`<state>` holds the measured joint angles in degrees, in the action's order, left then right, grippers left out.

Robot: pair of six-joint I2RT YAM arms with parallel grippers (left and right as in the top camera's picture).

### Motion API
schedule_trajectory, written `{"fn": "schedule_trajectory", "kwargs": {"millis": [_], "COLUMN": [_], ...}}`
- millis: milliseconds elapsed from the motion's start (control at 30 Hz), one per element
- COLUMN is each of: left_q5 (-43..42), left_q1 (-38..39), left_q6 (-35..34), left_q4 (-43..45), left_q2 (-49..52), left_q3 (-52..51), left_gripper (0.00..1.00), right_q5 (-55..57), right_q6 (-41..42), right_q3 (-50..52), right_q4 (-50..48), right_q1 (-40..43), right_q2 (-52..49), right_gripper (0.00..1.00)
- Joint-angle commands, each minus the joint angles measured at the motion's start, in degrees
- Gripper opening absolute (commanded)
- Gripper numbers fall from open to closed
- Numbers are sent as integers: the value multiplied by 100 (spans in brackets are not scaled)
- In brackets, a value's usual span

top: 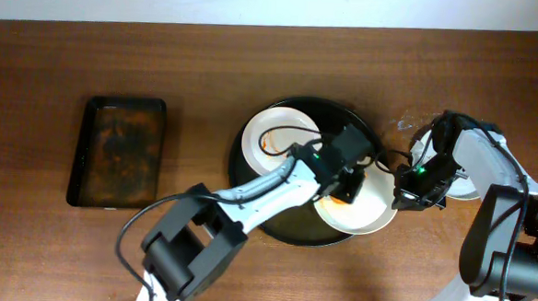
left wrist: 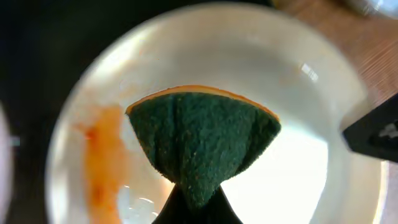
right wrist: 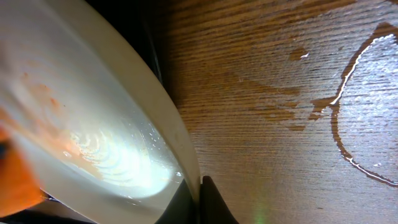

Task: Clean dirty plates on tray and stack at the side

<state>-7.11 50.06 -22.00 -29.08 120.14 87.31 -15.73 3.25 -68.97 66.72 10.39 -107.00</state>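
The round black tray (top: 288, 227) holds two dirty plates. One plate (top: 275, 132) with a sauce ring lies at its upper left. The other plate (top: 367, 216) sits tilted at its lower right, with an orange smear (left wrist: 99, 162) on its left. My left gripper (top: 346, 185) is shut on a green sponge (left wrist: 199, 140) and presses it on this plate (left wrist: 298, 93). My right gripper (top: 401, 194) is shut on this plate's right rim (right wrist: 186, 155). A third white plate (top: 465, 190) lies on the table at the right, mostly hidden under my right arm.
A smaller rectangular black tray (top: 117, 152) stands at the left. A wet puddle outline (right wrist: 348, 112) is on the wood to the right of the held plate. The table's far edge runs along the top of the overhead view.
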Motion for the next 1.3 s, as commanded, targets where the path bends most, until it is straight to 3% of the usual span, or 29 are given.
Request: {"fn": "schedule_trajectory", "kwargs": {"millis": [0,67,167,367,433,500,800,900,933,967,1067,1200,1267], "left_q5": [-57,221,1327,1668,2229,2656,3119,3034,2835,2090,315,-3571,-4933], "left_q1": [225,223,48,-162,-162,-151,-157,-361,-476,-754,-1532,-2986,-3543], "left_q6": [179,240,581,1309,1572,1572,1565,870,546,313,348,1513,2061], "left_q4": [-13,-2,46,289,284,282,-81,-713,-1040,-1526,-1969,-1980,-1996], "left_q2": [391,584,654,664,664,660,164,-334,-503,-841,-1440,-1569,-1569], "left_q3": [26,26,26,26,26,55,785,785,785,785,785,732,732], "left_gripper": [0,0,0,0,0,0,0,0,0,0,0,0,0], "right_q5": [96,96,96,94,94,96,98,120,122,120,140,988,1908], "right_q6": [20,22,20,20,20,20,20,20,20,22,22,114,562], "right_q3": [20,20,20,20,20,20,20,17,17,2,-267,-435,-435], "right_q4": [24,44,61,85,87,105,103,105,103,74,109,205,208], "right_q1": [-37,-37,-37,-37,-37,-37,-37,-37,-37,-37,-37,-365,-868], "right_q2": [7,7,7,7,7,7,7,7,9,13,275,1158,1449], "right_gripper": [4,4,4,4,4,4,4,4,4,4,4,4,4]}}
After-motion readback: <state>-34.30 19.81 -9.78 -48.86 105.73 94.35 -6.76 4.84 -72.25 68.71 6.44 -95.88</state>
